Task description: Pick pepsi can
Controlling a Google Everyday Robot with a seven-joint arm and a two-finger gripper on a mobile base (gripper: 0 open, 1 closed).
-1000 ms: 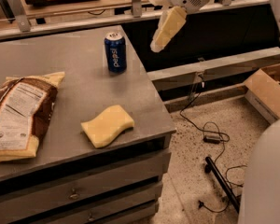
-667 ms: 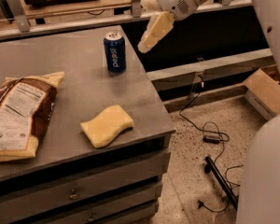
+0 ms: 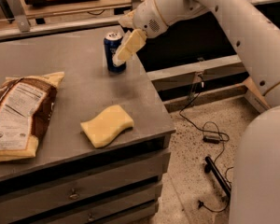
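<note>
The pepsi can (image 3: 111, 50), dark blue with a silver top, stands upright near the far right edge of the grey table (image 3: 84, 92). My gripper (image 3: 122, 46) hangs from the white arm (image 3: 214, 8) that reaches in from the upper right. It is at the can's right side, at can height, and open. One cream finger (image 3: 129, 44) overlaps the can's right front. The can stands on the table and is not lifted.
A yellow sponge (image 3: 106, 125) lies near the table's front right. A brown and cream snack bag (image 3: 18, 115) lies at the left. Drawers are under the table. Cables (image 3: 210, 136) lie on the speckled floor at the right. A railing runs behind the table.
My gripper has moved left and down from above the table's right edge until it is right beside the can. The can, sponge and bag have not moved.
</note>
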